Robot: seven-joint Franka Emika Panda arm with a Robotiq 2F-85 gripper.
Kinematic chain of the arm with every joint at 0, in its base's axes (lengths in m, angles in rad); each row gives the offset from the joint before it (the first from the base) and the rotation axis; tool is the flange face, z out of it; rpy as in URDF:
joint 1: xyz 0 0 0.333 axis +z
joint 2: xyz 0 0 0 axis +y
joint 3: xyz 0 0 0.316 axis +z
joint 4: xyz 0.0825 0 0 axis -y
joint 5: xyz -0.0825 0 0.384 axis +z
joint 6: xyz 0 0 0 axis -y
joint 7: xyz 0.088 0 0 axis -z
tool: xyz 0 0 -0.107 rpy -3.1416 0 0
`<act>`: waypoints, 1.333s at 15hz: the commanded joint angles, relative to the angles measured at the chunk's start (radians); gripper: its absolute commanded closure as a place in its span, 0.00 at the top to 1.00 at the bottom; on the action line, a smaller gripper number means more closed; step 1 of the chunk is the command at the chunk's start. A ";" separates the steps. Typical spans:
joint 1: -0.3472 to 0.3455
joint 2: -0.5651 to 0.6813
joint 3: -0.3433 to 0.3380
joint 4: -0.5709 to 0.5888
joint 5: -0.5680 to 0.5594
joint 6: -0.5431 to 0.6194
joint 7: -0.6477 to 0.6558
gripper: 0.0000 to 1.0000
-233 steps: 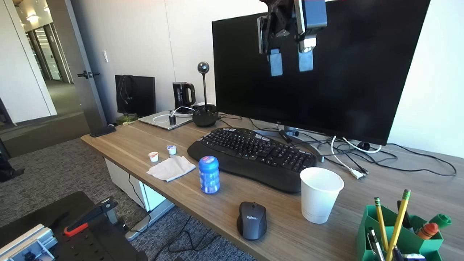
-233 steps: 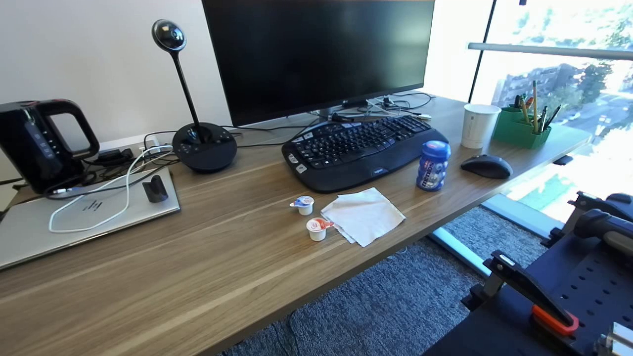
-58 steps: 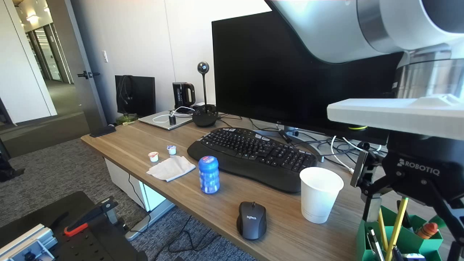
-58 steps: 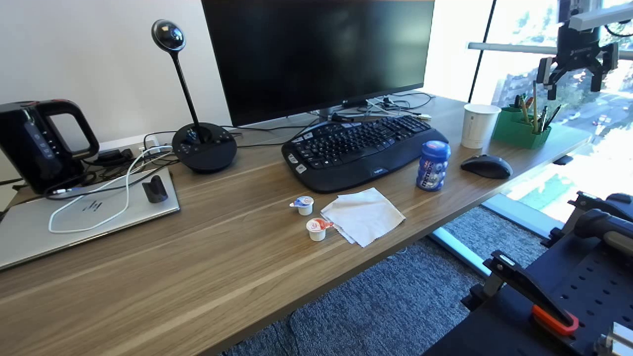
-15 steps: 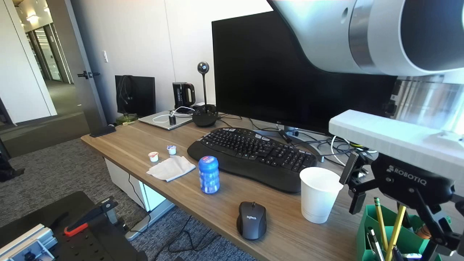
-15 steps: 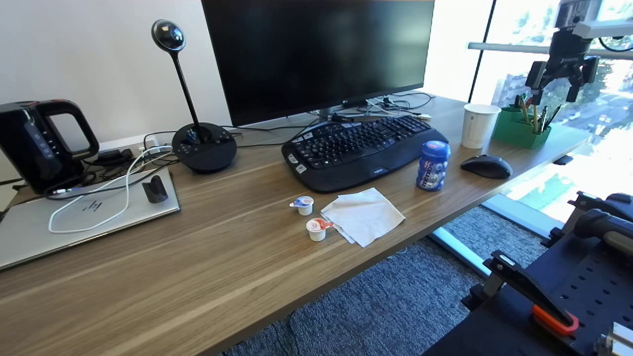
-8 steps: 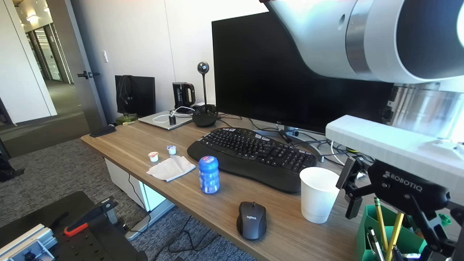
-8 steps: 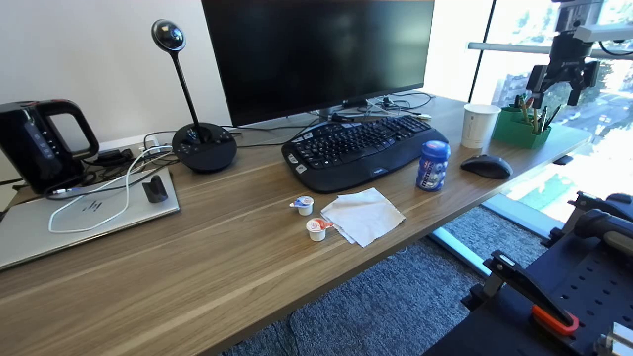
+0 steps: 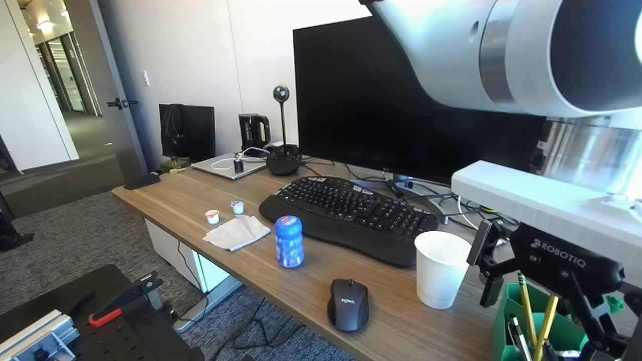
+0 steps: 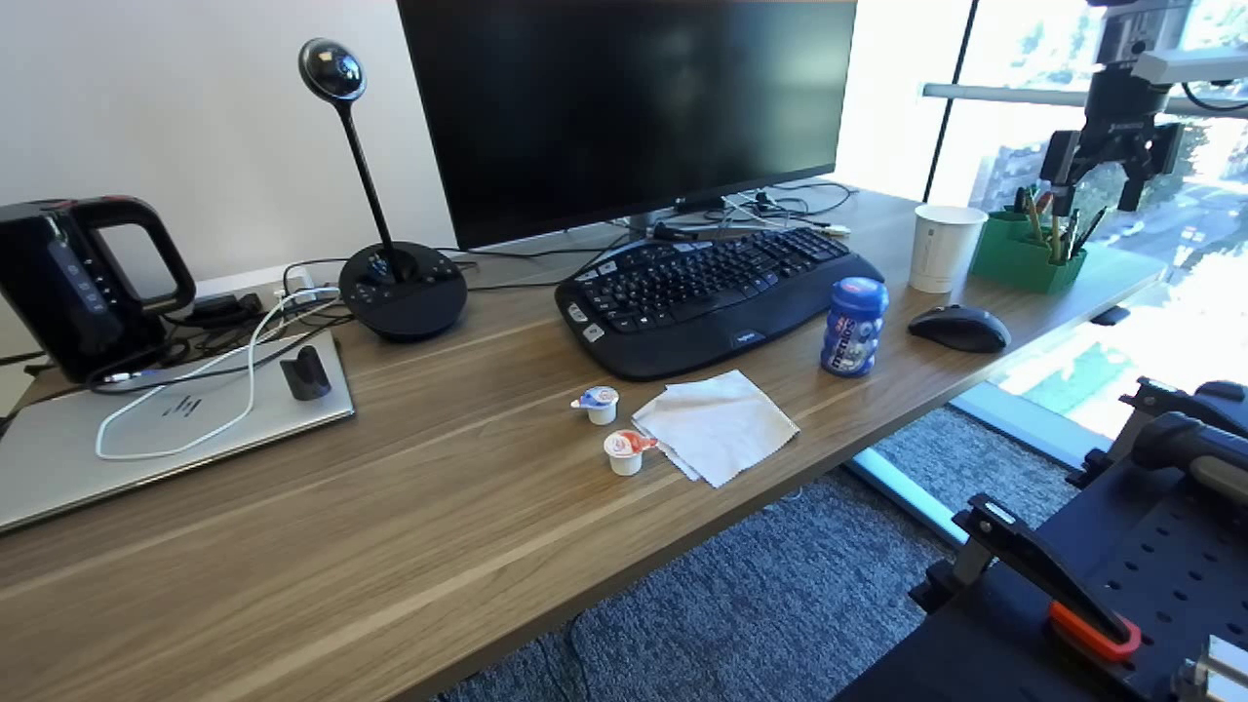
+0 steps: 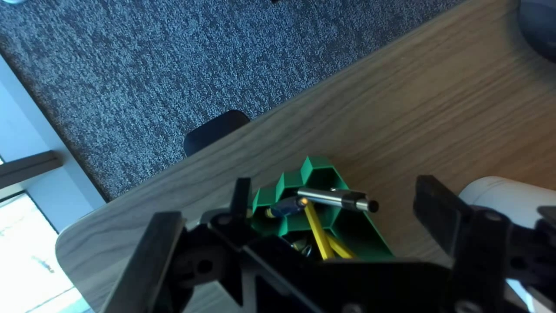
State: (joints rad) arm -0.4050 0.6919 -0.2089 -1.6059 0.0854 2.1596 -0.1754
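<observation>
Wooden desktop [image 11: 391, 108] extends between its edge and the green pen holder [image 10: 1019, 261], which stands near the rounded corner. Gripper [image 11: 334, 191]: jaws spread wide above the holder. Relative to its earlier position, it sits lower, nearer the white cup [image 9: 440, 278].

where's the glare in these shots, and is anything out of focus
In an exterior view, the window glares, washed nearly white in patches; in an exterior view, the white arm carries near-white highlights; in the wrist view, the claw looks dark and soft up close, the green pen holder crisper.
</observation>
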 commanded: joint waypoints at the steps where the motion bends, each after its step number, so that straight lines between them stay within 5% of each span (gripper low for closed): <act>1: -0.014 0.007 0.008 0.010 -0.003 0.005 -0.003 0.67; 5: -0.014 0.008 0.007 0.012 -0.002 0.003 0.000 0.44; 8: -0.014 0.009 0.007 0.013 -0.002 0.004 0.003 0.13; 10: -0.014 0.009 0.007 0.013 -0.001 0.003 0.004 0.01; 20: -0.016 0.004 0.008 0.013 0.001 0.002 0.002 0.03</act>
State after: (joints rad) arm -0.4076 0.6924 -0.2110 -1.6045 0.0848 2.1596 -0.1731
